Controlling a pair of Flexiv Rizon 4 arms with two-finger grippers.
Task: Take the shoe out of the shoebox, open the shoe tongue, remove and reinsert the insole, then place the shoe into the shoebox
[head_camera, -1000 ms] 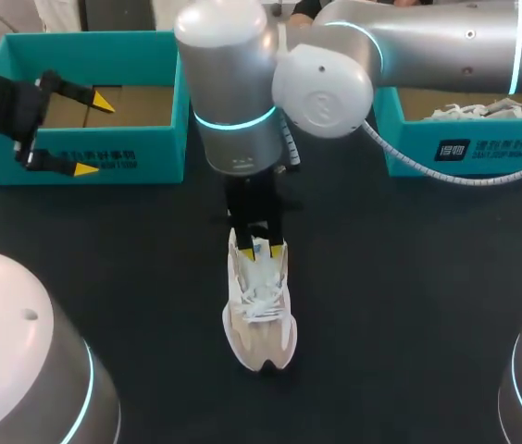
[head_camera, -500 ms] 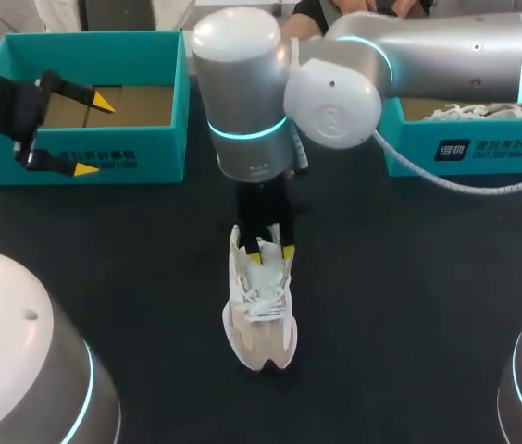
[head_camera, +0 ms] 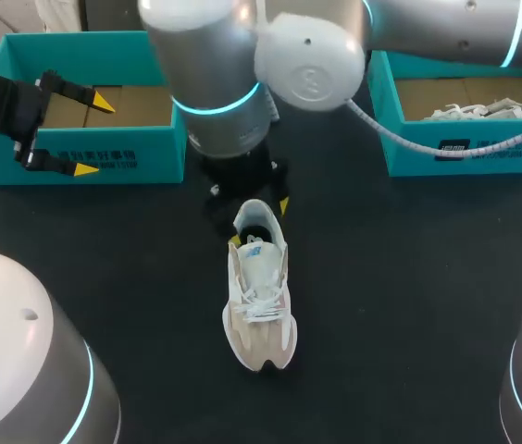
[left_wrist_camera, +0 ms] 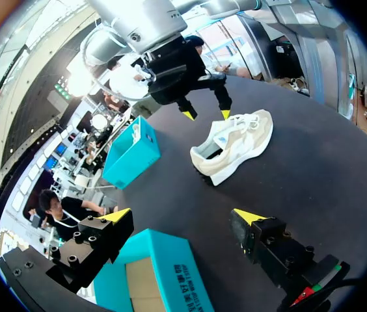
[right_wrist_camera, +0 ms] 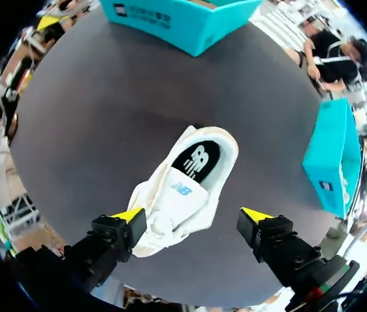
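A white and beige shoe [head_camera: 259, 305] lies on the black table, its toe pointing at the near edge. Its opening shows a black insole [right_wrist_camera: 196, 159] behind the white tongue [right_wrist_camera: 180, 192]. My right gripper [head_camera: 259, 223] hangs open just above the heel, one fingertip on each side, touching nothing. The right wrist view shows the shoe [right_wrist_camera: 183, 188] below and between the spread fingers of this gripper [right_wrist_camera: 192, 214]. My left gripper [head_camera: 94, 134] stands open over the left teal shoebox [head_camera: 94, 159], holding nothing. Ahead of it in the left wrist view are the shoe [left_wrist_camera: 235, 146] and the right gripper [left_wrist_camera: 206, 115].
A second teal shoebox [head_camera: 465, 143] at the back right holds another white shoe [head_camera: 474, 109]. The left box shows a bare cardboard floor. Dark table surface surrounds the shoe on both sides and toward the front edge.
My right gripper has opened wide and lifted off the shoe's opening, shifting back and to the left. The tongue and black insole now show. The left arm has not moved.
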